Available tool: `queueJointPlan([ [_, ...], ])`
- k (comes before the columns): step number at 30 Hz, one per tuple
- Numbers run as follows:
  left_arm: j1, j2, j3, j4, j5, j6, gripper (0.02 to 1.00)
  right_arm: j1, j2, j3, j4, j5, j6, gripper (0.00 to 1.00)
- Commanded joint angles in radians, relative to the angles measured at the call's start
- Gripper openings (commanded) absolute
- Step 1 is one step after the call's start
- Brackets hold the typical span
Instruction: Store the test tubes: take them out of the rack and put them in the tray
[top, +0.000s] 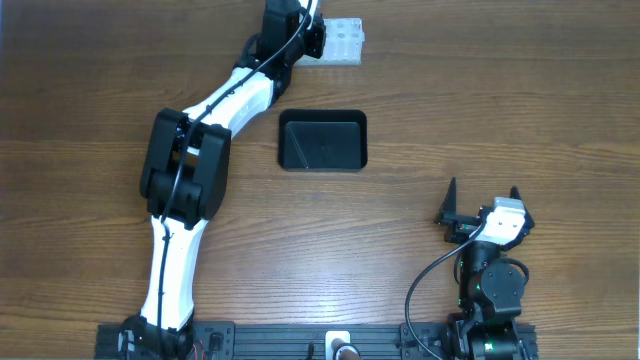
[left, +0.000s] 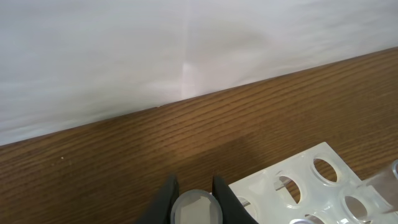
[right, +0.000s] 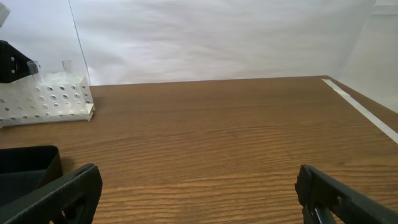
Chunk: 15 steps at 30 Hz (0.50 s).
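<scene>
Far middle of the brown wooden table (top: 500, 100): left gripper (left: 193, 186) closed on the pale round top of a clear test tube (left: 196, 208), at the left end of the white perforated plastic rack (left: 298, 180). Cannot tell whether the held tube's lower end sits in a hole or hangs free. Seemingly a second clear tube (right: 67, 65) standing upright in the rack. Nearer, apart from the rack, the black rectangular plastic tray (top: 322, 140), with a clear tube lying in its left part. Near right: right gripper (right: 199, 199) with fingers spread wide, holding nothing.

Likely troubles from here, as a judgement:
- Dragging or tipping the light rack, if lifted at a slant with the tube binding in its hole.
- Slipping of the smooth tube, held so close to its top.
- Knocking against the tray's wall on the way down.
- Cracking or rolling out, if released from too high.
</scene>
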Motion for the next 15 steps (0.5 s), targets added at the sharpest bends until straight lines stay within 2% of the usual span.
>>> queueJointPlan([
  [1,-0.001,0.005,0.033,0.006,0.013,0.010,0.088,-0.008,-0.010,-0.006,-0.001,0.013,-0.004,0.993],
  [5,-0.010,-0.065,0.033,-0.006,0.005,0.012,0.082,-0.008,-0.010,-0.006,-0.001,0.013,-0.004,0.993],
  [15,-0.008,-0.363,0.033,-0.098,-0.089,0.016,0.066,-0.008,-0.010,-0.006,-0.001,0.013,-0.004,0.991],
])
